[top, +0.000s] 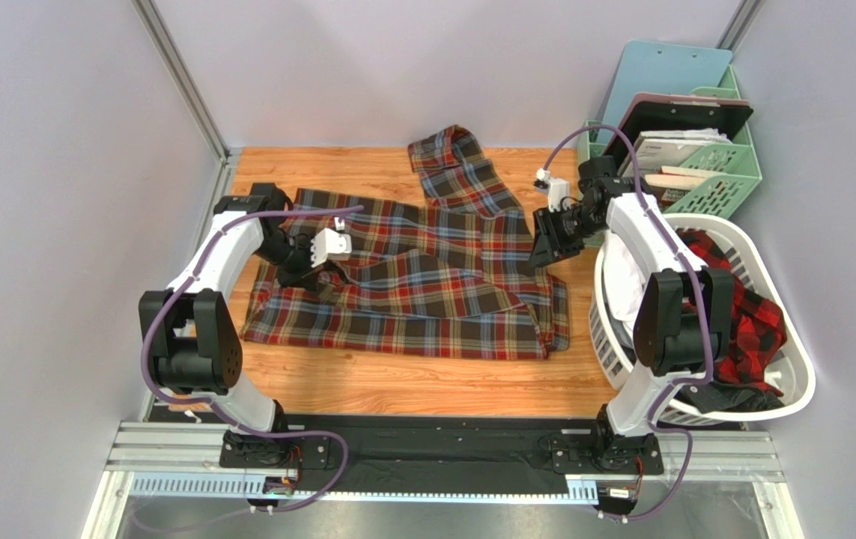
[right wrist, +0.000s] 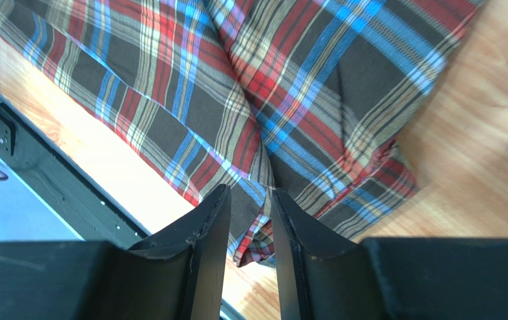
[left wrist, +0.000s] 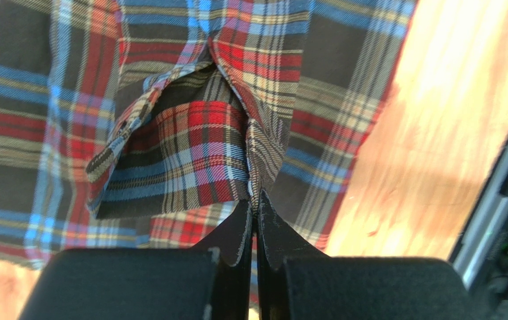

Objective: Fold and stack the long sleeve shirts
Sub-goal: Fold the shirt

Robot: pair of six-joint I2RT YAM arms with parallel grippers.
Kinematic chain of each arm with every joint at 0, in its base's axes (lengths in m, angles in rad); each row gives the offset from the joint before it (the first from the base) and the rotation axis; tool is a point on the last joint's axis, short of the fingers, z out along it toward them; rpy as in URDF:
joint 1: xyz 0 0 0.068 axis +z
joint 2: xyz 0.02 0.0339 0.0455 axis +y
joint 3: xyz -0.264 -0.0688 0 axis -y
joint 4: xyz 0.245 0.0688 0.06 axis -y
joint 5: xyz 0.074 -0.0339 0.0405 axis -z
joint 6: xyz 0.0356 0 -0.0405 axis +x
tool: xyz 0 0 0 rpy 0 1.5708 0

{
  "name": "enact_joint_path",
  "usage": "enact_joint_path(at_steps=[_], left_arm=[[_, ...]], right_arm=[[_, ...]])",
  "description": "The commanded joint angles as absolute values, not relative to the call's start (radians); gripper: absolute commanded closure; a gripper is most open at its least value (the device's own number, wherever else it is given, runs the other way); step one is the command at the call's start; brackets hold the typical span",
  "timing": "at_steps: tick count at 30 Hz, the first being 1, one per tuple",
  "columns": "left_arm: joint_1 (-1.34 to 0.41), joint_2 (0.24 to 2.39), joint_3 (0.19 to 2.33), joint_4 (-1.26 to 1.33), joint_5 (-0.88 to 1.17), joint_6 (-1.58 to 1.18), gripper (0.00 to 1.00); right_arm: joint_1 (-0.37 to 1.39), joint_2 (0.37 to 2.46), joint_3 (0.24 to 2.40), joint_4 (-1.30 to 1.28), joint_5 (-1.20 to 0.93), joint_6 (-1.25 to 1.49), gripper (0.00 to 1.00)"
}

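The dark brown-olive tartan long sleeve shirt (top: 432, 281) lies spread on the wooden table (top: 398, 387), one sleeve (top: 460, 168) trailing toward the back. My left gripper (top: 311, 270) is over the shirt's left part. In the left wrist view the left gripper (left wrist: 255, 200) is shut on a raised fold of that shirt (left wrist: 190, 147). My right gripper (top: 540, 247) hangs at the shirt's right edge. In the right wrist view the right gripper (right wrist: 250, 200) has its jaws a little apart, with the shirt's hem (right wrist: 316, 87) showing in the gap. A red-and-black check shirt (top: 753, 320) lies in the basket.
A white laundry basket (top: 803, 387) stands at the right edge of the table beside the right arm. Behind it is a green crate (top: 730, 180) holding boards and papers. Grey walls close in the left and back sides. The black frame edge (right wrist: 49, 173) runs close to the shirt's hem.
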State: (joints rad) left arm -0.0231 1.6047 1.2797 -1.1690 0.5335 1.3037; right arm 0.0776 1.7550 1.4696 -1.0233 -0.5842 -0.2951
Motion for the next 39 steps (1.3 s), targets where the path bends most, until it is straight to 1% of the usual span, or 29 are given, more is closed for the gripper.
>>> enact_joint_path(at_steps=[1,5,8,9,12,14,17,18,20,22,23,24,26,28,31,36,39], left_arm=[[-0.006,1.624,1.278,-1.140,0.537,1.407,1.00],[0.037,1.669,1.272,-1.114,0.497,1.414,1.00],[0.066,1.703,1.276,-1.112,0.465,1.401,0.88],[0.078,1.703,1.278,-1.111,0.457,1.393,0.74],[0.144,1.683,1.278,-1.054,0.431,1.352,0.61],[0.198,1.680,1.311,-1.009,0.437,1.312,0.59],[0.212,1.674,1.344,-0.989,0.469,1.218,0.57],[0.206,1.671,1.338,-0.971,0.474,1.165,0.53],[0.164,1.696,1.330,-0.925,0.440,1.111,0.53],[0.131,1.739,1.331,-0.902,0.401,1.054,0.57],[0.124,1.794,1.331,-0.897,0.352,1.039,0.59],[0.123,1.821,1.333,-0.897,0.338,1.026,0.65],[0.124,1.870,1.319,-0.900,0.293,1.020,0.71],[0.124,1.876,1.290,-0.899,0.269,1.025,0.75],[0.124,1.856,1.192,-0.882,0.207,1.029,0.83],[0.123,1.769,1.059,-0.876,0.130,1.061,0.85],[0.123,1.703,0.970,-0.876,0.117,1.078,0.85]], right_arm=[[0.109,1.697,1.433,-1.019,-0.592,-0.308,0.67],[0.133,1.687,1.408,-1.015,-0.586,-0.301,0.67],[0.163,1.687,1.407,-1.015,-0.575,-0.292,0.68],[0.173,1.689,1.408,-1.012,-0.563,-0.288,0.68],[0.222,1.695,1.413,-1.006,-0.503,-0.287,0.69],[0.265,1.707,1.423,-0.996,-0.460,-0.285,0.71],[0.316,1.735,1.443,-0.977,-0.374,-0.282,0.72],[0.327,1.762,1.453,-0.974,-0.348,-0.272,0.72],[0.348,1.802,1.483,-0.965,-0.336,-0.258,0.73],[0.370,1.865,1.500,-0.948,-0.311,-0.252,0.75],[0.377,1.884,1.506,-0.936,-0.293,-0.255,0.75],[0.385,1.922,1.509,-0.922,-0.237,-0.262,0.75],[0.397,1.959,1.514,-0.913,-0.215,-0.276,0.76],[0.399,1.994,1.506,-0.917,-0.203,-0.279,0.76],[0.405,2.016,1.470,-0.913,-0.170,-0.305,0.76],[0.423,1.987,1.372,-0.916,-0.160,-0.330,0.77],[0.452,1.928,1.287,-0.925,-0.176,-0.337,0.77]])
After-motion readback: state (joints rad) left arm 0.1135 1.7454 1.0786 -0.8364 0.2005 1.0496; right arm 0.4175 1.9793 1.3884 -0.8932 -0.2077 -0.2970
